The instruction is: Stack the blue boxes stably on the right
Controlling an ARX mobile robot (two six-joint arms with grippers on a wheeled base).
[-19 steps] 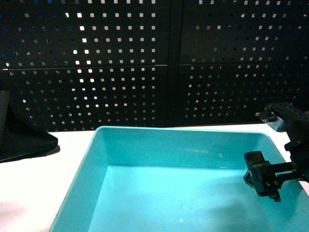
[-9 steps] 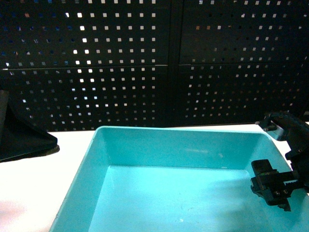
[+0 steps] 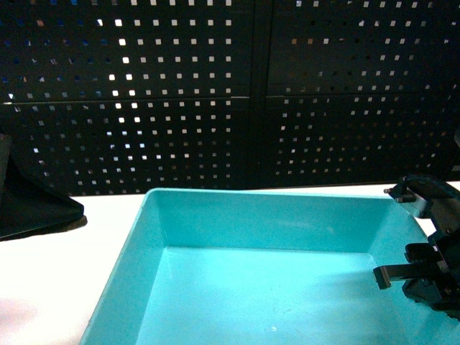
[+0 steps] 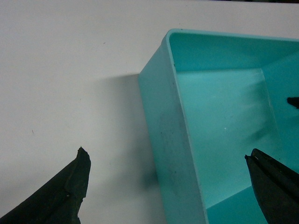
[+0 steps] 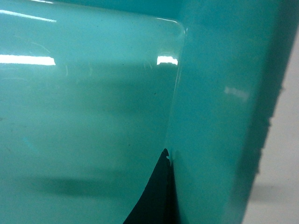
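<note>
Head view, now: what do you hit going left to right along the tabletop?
Dark black object at the left edge → bare white table → turquoise bin → right end effector at the bin's right wall.

My head cam looks forward and slightly down over the bin to the pegboard. My left wrist cam looks down at its left wall. Right wrist cam sits very close inside; all three share the bin.
</note>
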